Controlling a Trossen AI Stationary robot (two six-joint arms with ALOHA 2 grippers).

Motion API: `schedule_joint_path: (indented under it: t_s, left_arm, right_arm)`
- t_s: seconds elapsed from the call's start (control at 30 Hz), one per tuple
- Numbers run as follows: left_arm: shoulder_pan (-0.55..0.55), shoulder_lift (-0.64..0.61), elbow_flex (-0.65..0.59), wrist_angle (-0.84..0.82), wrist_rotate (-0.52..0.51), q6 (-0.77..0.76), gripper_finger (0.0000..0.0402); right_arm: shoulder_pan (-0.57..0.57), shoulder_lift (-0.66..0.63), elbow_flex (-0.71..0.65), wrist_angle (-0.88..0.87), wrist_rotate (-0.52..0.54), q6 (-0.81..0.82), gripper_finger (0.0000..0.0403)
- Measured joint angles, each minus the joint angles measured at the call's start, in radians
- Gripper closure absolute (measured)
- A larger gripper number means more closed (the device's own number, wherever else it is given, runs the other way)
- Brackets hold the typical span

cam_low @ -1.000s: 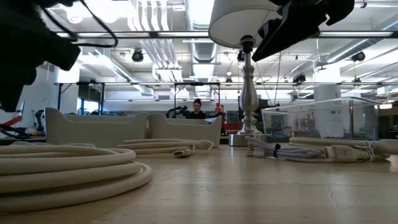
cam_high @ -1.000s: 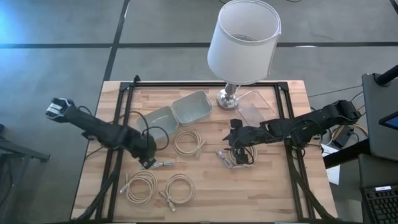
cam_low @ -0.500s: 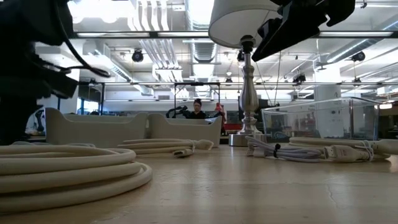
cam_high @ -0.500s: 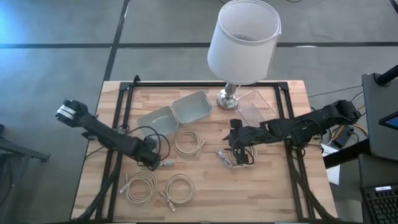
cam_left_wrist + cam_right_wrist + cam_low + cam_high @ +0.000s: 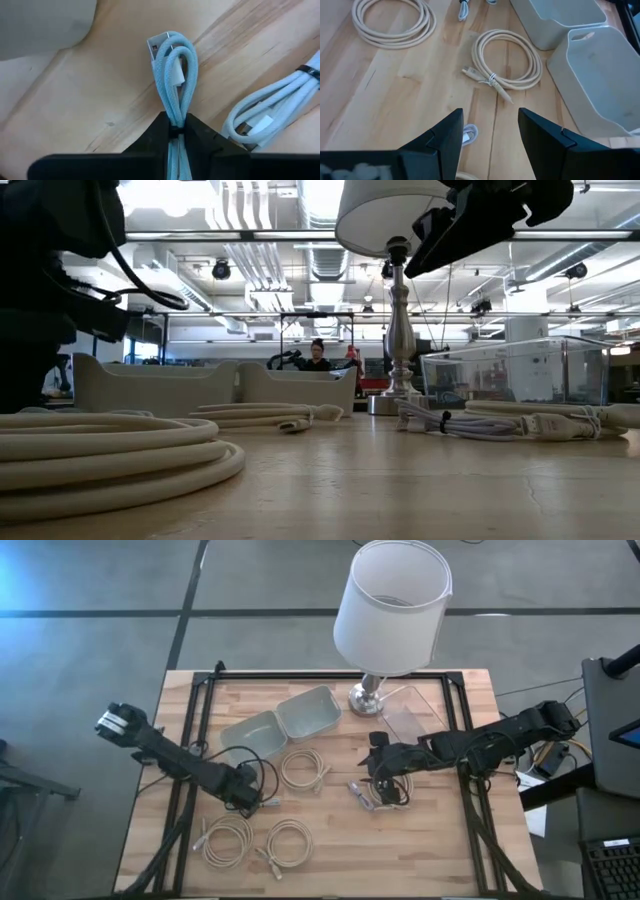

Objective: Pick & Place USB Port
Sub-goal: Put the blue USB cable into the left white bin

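A small folded USB cable bundle (image 5: 172,75), pale, with its plug at the looped end, lies on the wooden table left of centre (image 5: 268,803). My left gripper (image 5: 250,800) reaches it from the left and is shut on it. My right gripper (image 5: 380,777) hovers open right of centre over a second tied bundle (image 5: 372,792); in the right wrist view a bit of that bundle (image 5: 469,134) shows between the spread fingers. My left gripper pinches the bundle's strands (image 5: 174,122) between its two fingers, at about the middle of the bundle's length. The fingers point almost straight down. The looped end with the plug (image 5: 160,45) sticks out ahead, lying on the wood.
Two grey bins (image 5: 250,730) (image 5: 310,712) stand behind the cables, a clear box (image 5: 412,712) and a lamp's base (image 5: 368,697) farther right. Loose coils lie at the centre (image 5: 303,769) and near the front (image 5: 228,838) (image 5: 290,840).
My left arm has stretched out and come down lower, carrying its gripper a little toward the table's right onto the small bundle. The bundle has stayed in place.
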Motion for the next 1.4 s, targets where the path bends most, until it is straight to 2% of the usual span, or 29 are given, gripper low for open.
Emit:
schedule_joint_path:
  t_s: [0.2, 0.43, 0.73, 0.87, 1.03, 1.27, 1.4]
  left_arm:
    - [-0.016, -0.022, 0.101, -0.017, -0.142, 0.046, 0.0362]
    - [-0.015, -0.022, 0.236, -0.023, -0.276, 0.187, 0.0354]
    - [0.069, -0.022, 0.375, -0.144, -0.492, 0.373, 0.0354]
    - [0.165, -0.022, 0.384, -0.201, -0.497, 0.533, 0.0354]
    - [0.347, -0.022, 0.351, -0.212, -0.454, 0.657, 0.0354]
    - [0.582, -0.022, 0.267, -0.207, -0.346, 0.723, 0.0354]
    - [0.645, -0.022, 0.197, -0.152, -0.328, 0.787, 0.0353]
  right_arm:
    - [0.000, 0.000, 0.000, 0.001, 0.000, 0.001, 0.0216]
    - [0.000, 0.000, 0.000, 0.007, 0.000, -0.003, 0.0216]
    - [0.000, 0.000, 0.000, 0.009, 0.000, -0.002, 0.0216]
    - [0.000, 0.000, 0.000, 0.010, 0.000, -0.002, 0.0216]
    - [0.000, 0.000, 0.000, 0.011, 0.000, -0.003, 0.0216]
    - [0.000, 0.000, 0.000, 0.012, 0.000, -0.003, 0.0216]
    - [0.000, 0.000, 0.000, 0.012, 0.000, -0.002, 0.0216]
